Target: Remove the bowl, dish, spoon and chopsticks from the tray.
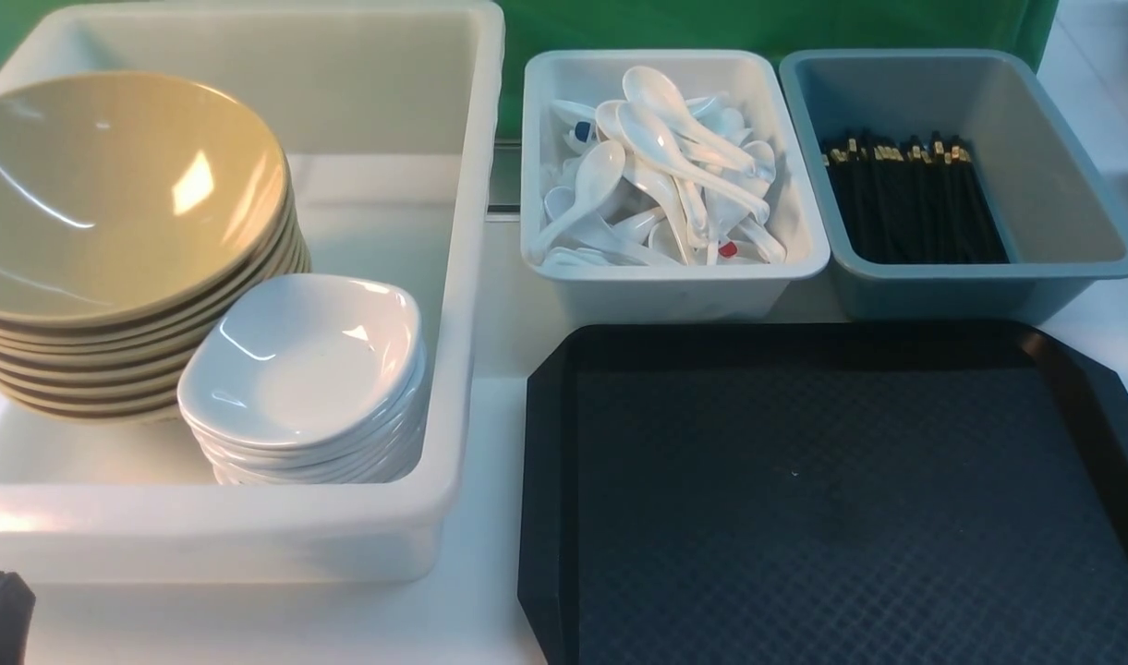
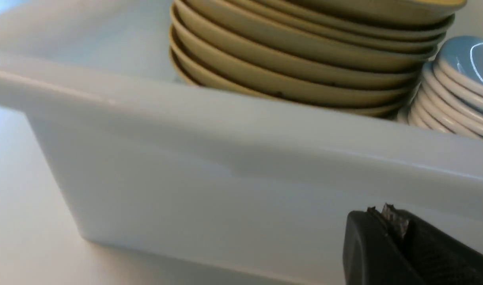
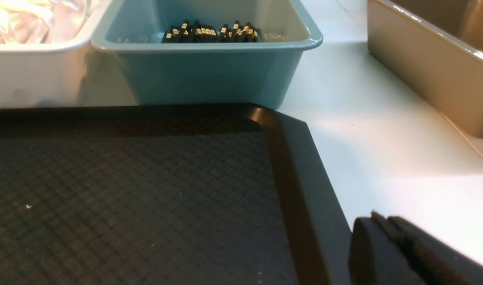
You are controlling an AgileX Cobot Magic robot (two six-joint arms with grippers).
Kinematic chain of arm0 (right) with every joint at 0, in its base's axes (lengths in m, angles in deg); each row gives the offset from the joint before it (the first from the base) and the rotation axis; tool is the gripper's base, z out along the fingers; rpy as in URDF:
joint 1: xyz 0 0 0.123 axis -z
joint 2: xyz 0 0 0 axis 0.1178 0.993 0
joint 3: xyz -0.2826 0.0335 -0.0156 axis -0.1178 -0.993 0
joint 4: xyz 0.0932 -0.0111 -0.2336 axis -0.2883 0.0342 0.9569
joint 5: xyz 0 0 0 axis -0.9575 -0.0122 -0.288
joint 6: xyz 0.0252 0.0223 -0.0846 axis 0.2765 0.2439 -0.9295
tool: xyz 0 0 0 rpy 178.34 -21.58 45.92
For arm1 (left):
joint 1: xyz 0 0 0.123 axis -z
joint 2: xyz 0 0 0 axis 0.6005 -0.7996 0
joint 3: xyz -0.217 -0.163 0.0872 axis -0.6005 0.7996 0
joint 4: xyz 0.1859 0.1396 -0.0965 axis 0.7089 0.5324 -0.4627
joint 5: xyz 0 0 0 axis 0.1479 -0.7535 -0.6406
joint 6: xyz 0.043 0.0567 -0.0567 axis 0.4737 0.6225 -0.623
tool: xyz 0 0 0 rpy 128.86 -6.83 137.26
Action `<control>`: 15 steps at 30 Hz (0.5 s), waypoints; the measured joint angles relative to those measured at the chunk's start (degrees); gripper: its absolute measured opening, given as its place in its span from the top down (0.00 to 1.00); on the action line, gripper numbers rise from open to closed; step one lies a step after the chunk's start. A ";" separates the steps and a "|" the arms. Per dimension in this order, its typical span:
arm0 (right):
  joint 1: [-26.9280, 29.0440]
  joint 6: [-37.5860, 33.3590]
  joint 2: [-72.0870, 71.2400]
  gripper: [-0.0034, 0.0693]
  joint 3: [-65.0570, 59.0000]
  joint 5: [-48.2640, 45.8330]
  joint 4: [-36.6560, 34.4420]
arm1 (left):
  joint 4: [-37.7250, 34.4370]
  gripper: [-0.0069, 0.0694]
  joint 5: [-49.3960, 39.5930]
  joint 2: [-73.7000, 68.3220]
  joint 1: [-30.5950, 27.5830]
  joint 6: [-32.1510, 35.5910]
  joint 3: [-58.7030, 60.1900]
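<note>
The black tray lies at the front right with nothing on its diamond-textured floor. In the big white tub on the left, several olive-yellow bowls are stacked beside a pile of white dishes. White spoons fill the small white tub, and black chopsticks lie in the grey-blue tub. My left gripper is shut and empty, low in front of the big tub's near wall. My right gripper is shut and empty by the tray's right rim.
The small white tub and the grey-blue tub stand side by side just behind the tray. A beige bin stands on the white table to the right of the tray. A green backdrop closes the far side.
</note>
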 joint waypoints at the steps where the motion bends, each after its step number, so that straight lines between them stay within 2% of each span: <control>1: 0.00 0.00 0.00 0.87 0.00 0.00 0.00 | 0.21 0.93 0.00 0.00 0.49 -0.51 0.00; 4: 0.00 0.00 0.00 0.87 0.00 0.00 0.00 | 0.38 0.93 0.00 0.00 1.00 0.49 0.00; 10: 0.00 -0.06 0.00 0.87 0.00 0.00 0.05 | 0.77 0.93 0.00 0.11 2.33 8.54 0.00; 15: 0.00 -0.06 0.00 0.86 0.00 0.00 0.05 | 0.77 0.93 -0.04 0.17 3.88 9.96 0.00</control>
